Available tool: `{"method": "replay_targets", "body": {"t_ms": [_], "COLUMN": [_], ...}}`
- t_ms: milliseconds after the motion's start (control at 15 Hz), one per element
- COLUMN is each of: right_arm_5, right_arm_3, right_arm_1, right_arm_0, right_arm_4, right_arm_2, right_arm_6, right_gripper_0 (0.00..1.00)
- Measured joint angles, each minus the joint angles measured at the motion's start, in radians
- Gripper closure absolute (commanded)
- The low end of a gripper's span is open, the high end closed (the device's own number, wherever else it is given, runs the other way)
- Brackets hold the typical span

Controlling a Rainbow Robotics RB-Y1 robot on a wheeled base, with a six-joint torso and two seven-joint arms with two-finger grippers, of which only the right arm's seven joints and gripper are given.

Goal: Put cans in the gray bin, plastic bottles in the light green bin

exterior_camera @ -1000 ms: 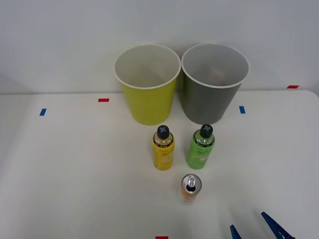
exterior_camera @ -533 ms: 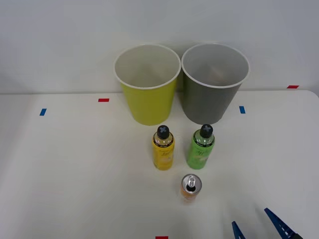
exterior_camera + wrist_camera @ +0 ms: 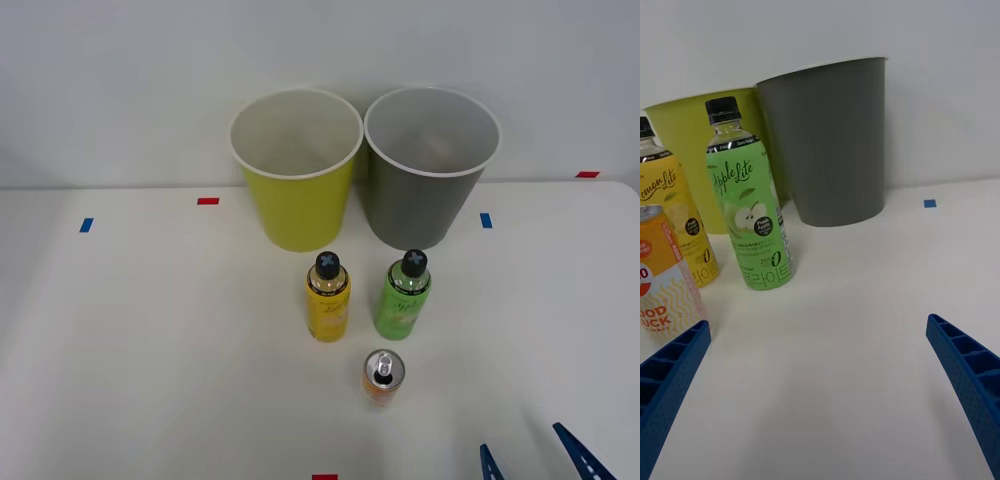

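One orange can (image 3: 382, 377) with a silver top stands in front of two black-capped plastic bottles, one yellow-labelled (image 3: 327, 298) and one bright green (image 3: 402, 295). Behind them the light green bin (image 3: 300, 212) and the gray bin (image 3: 415, 215) stand side by side at the table's back. My right gripper (image 3: 530, 460) is open at the front right, apart from the can and holding nothing. The wrist view shows the green bottle (image 3: 752, 214), the yellow bottle (image 3: 677, 221), the can (image 3: 659, 289), the gray bin (image 3: 831, 146) and the light green bin (image 3: 685, 142) beyond the open gripper (image 3: 820, 379).
Small red tape marks (image 3: 208, 201) and blue tape marks (image 3: 486, 220) dot the white table. A pale wall rises directly behind the bins. Bare table lies to the left and right of the bottles.
My right gripper has drifted to the right and toward the table's front edge, away from the can. The can, bottles and bins have not moved.
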Motion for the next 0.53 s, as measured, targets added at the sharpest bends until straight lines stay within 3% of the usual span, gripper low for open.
{"method": "replay_targets", "body": {"t_ms": [533], "right_arm_5": [-0.001], "right_arm_3": [0.0], "right_arm_1": [0.016], "right_arm_0": [0.012], "right_arm_4": [-0.002], "right_arm_2": [-0.023], "right_arm_6": [-0.001], "right_gripper_0": [0.0]}}
